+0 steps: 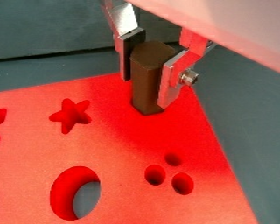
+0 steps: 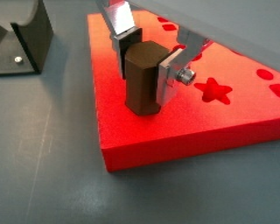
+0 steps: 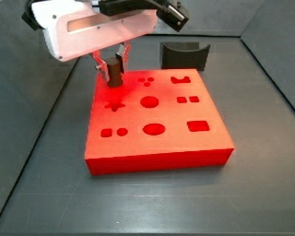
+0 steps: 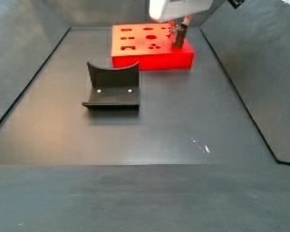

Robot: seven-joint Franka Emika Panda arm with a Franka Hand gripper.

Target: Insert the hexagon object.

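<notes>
I've got the gripper (image 2: 153, 59) clamped on the hexagon object (image 2: 140, 83), upright (lower end touching the red block (image 2: 166, 131)), near frame centre.

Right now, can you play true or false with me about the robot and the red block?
1. The gripper holds the brown peg. True.
2. The peg lies flat on the floor. False: it stands upright on the red block.
3. The red block has a star-shaped hole. True.
4. The dark holder sits on top of the red block. False: it stands apart on the floor.
</notes>
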